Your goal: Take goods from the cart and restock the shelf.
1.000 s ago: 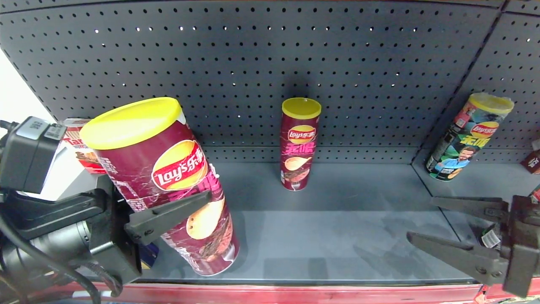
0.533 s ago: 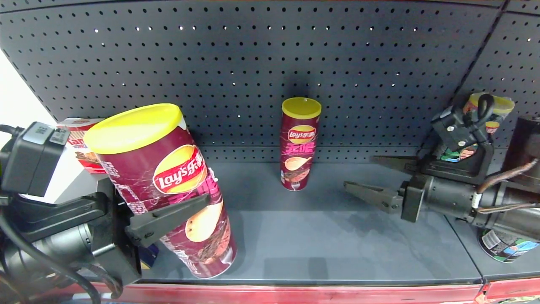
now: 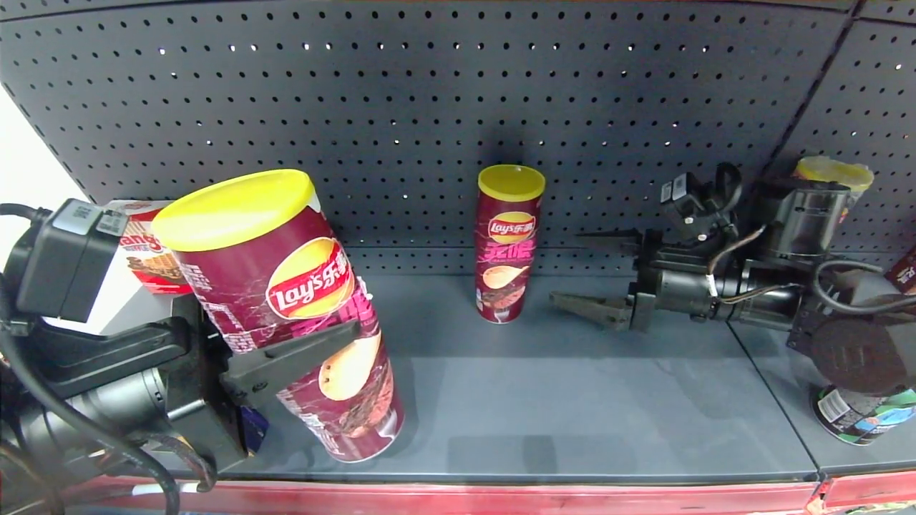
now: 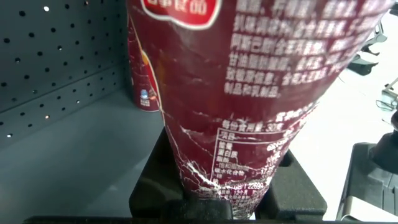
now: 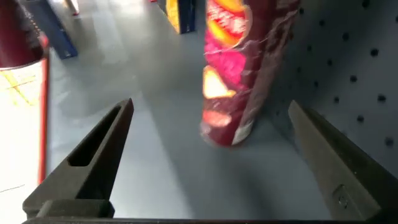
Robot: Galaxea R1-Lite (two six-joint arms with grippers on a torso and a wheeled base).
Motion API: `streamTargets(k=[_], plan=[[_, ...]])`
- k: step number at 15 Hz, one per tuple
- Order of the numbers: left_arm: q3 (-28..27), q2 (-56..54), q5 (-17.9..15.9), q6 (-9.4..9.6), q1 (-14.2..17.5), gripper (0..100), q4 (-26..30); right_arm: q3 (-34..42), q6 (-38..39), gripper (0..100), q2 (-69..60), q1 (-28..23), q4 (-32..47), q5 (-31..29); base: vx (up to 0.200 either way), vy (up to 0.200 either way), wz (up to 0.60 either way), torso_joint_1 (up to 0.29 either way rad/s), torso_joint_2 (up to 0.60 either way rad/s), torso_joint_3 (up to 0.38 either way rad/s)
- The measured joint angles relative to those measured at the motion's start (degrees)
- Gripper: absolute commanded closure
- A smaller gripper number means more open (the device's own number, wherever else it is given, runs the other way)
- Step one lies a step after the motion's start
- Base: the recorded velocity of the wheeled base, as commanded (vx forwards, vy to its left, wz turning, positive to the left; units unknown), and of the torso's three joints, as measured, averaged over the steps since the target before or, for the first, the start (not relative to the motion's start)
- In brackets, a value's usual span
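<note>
Yellow-lid can (image 3: 834, 172) mostly behind R arm (image 3: 751, 300); box (image 3: 143, 247) partly behind L cam (image 3: 61, 261).

Your left arm lies low at the left, its gripper (image 3: 329, 300) clamped around a tilted chip can (image 3: 275, 236). Your right arm stretches in level from the right, wrist straight, its gripper (image 3: 565, 267) pointing leftward with fingers spread wide.

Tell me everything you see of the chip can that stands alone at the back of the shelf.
The chip can is a slim dark red tube with a yellow lid, closed, upright on the grey shelf close to the pegboard wall. Nothing else touches it; the right end effector, open, points at it from the right.
</note>
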Motion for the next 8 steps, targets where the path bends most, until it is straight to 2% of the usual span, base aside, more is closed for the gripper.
streamTargets(k=[4, 8], plan=[[0.2, 0.2, 0.0, 0.0, 0.3, 100, 0.0, -7.3, 0.2, 0, 6.2, 0.1, 0.1, 1.1, 0.0, 0.0, 0.0, 0.0, 0.0, 0.0], [0.2, 0.2, 0.0, 0.0, 0.4, 100, 0.0, -11.1, 0.3, 0, 10.7, 0.9, 0.2, 0.9, 0.0, 0.0, 0.0, 0.0, 0.0, 0.0]])
